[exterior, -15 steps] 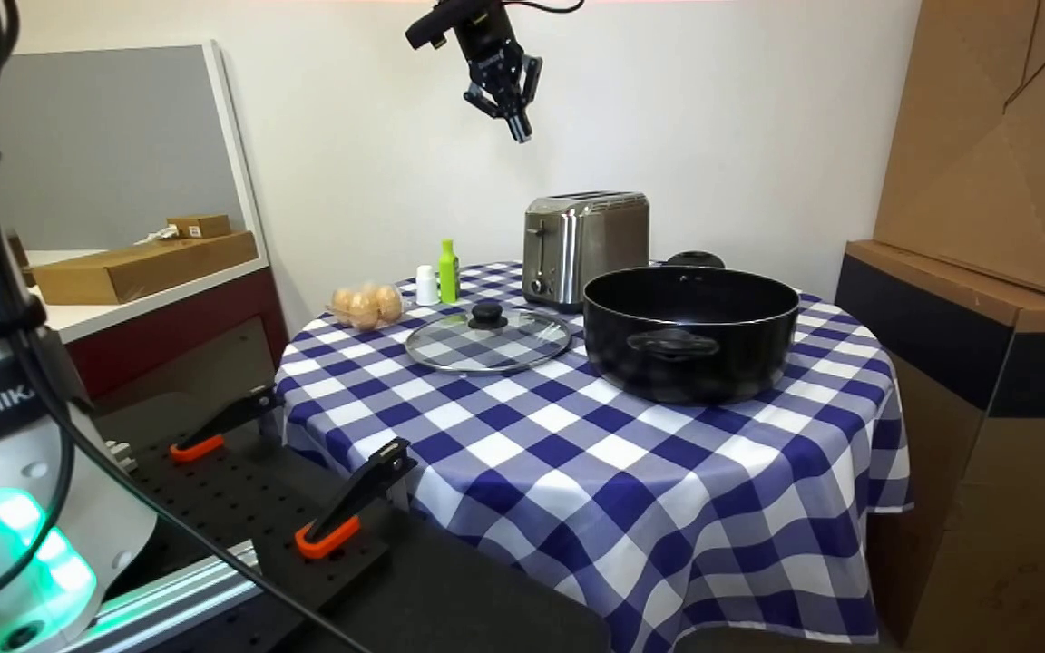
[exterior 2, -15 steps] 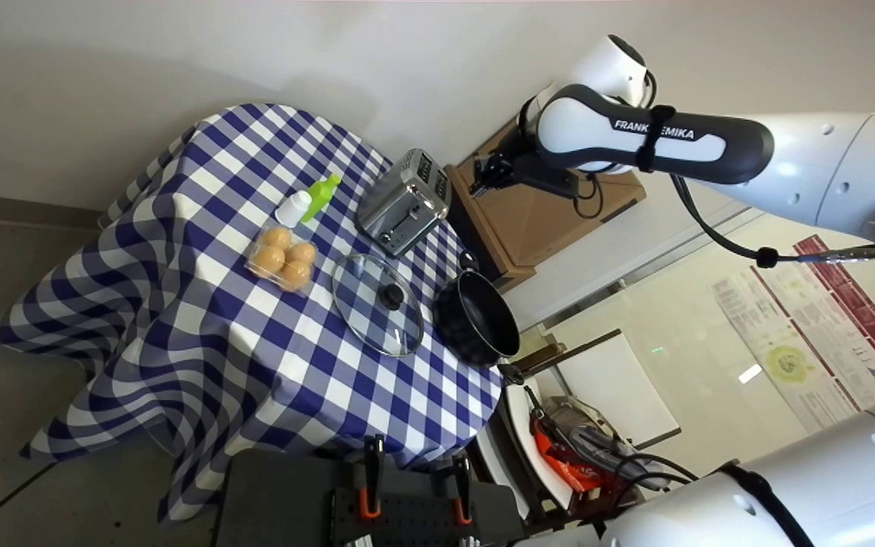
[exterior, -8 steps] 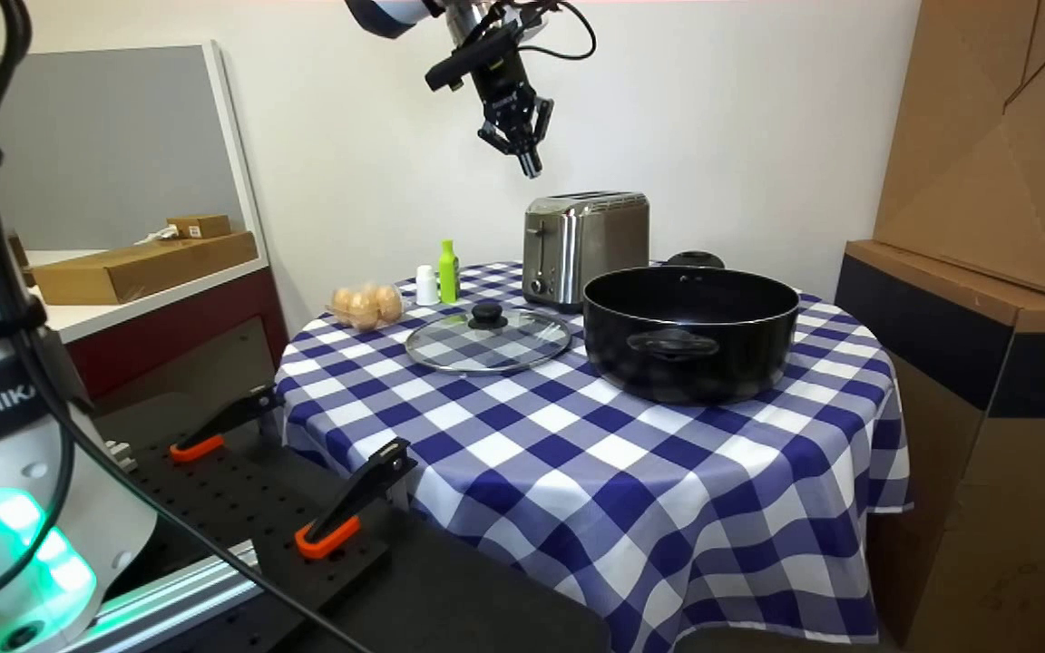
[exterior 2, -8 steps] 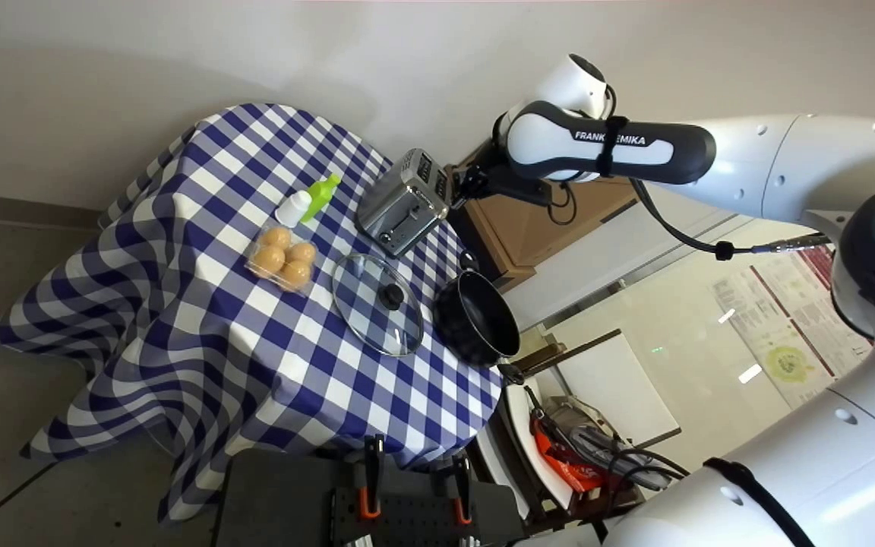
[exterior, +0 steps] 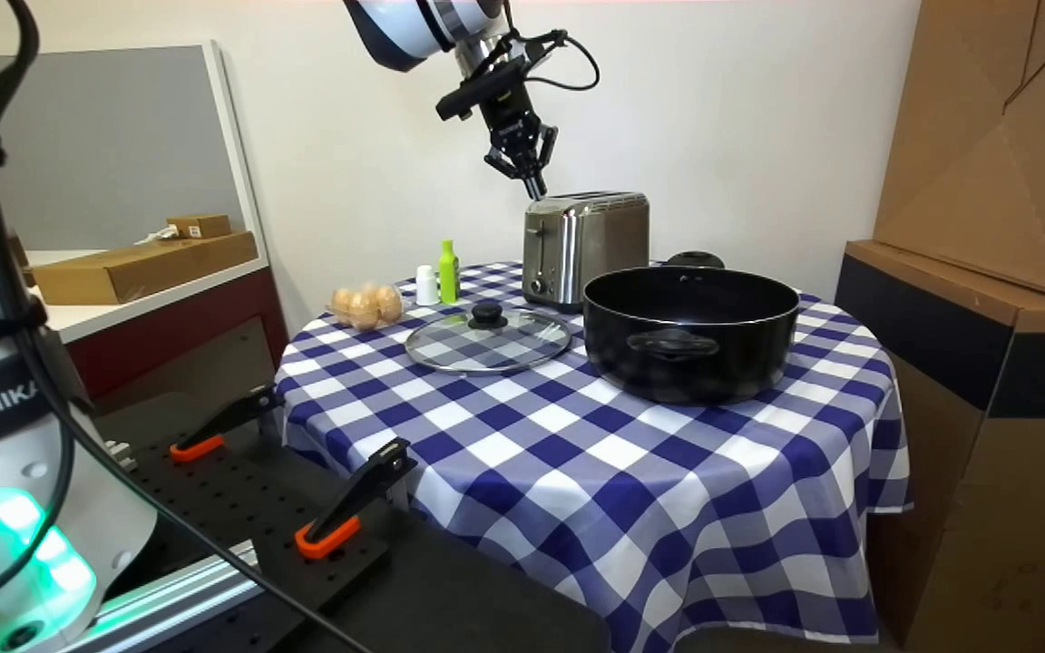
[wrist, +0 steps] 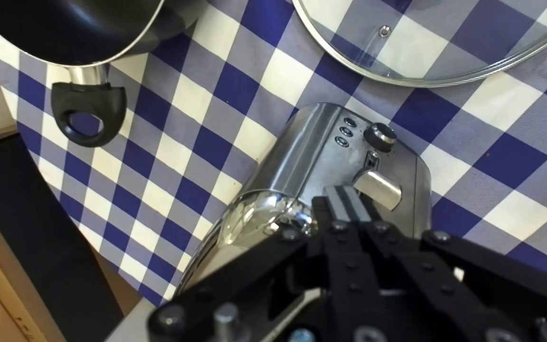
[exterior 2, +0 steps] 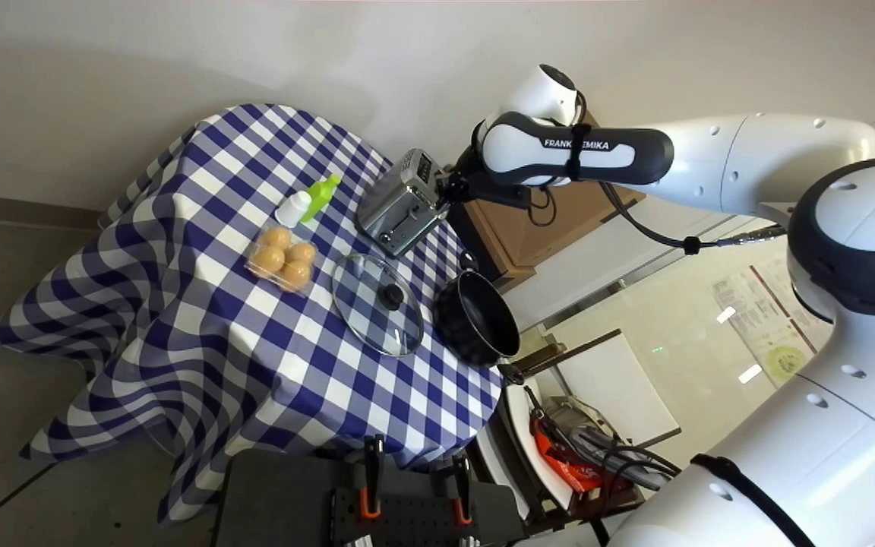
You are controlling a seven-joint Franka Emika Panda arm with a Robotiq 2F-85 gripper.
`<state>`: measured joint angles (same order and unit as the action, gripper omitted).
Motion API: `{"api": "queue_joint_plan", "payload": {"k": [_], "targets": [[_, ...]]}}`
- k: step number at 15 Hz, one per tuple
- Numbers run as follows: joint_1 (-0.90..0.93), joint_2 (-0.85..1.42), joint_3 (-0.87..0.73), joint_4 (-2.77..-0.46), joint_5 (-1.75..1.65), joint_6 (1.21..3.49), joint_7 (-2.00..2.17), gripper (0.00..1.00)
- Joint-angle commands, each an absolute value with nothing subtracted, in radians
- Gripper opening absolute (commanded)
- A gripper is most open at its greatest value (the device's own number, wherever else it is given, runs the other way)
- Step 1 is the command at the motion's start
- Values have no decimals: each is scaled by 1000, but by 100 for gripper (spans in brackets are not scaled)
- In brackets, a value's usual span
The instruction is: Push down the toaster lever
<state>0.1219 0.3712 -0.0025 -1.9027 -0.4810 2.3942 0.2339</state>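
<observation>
- lever (wrist: 379, 189): high on the toaster's (exterior: 590, 249) control face in an exterior view, looks un-pressed imo.
- pincer (wrist: 348, 203): narrow, tips together, nothing held; right shape for a poke.
- tips: just left of lever in wrist view, abv it in an exterior view; contact w/ toaster edge, can't tell.
- step in hand (my read): lining up. I'd nudge sideways twd lever, clear of the face, then go straight dn.
- aim mid-lever, not its end, else prob. slip-off. Slow, steady push, full travel; expect some spring.
- don't lean on toaster body, might slide/tip.
- pot (exterior: 695, 363) + lid (exterior: 488, 341): near toaster, not touching; no need to go there.
- all on the desk (exterior: 486, 417).
</observation>
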Motion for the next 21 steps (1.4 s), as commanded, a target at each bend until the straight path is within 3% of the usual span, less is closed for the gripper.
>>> {"api": "queue_joint_plan", "payload": {"k": [1, 21], "targets": [[151, 430, -35, -1844, -505, 2412, 249, 0], [213, 652, -66, -1708, -484, 2403, 239, 0]]}}
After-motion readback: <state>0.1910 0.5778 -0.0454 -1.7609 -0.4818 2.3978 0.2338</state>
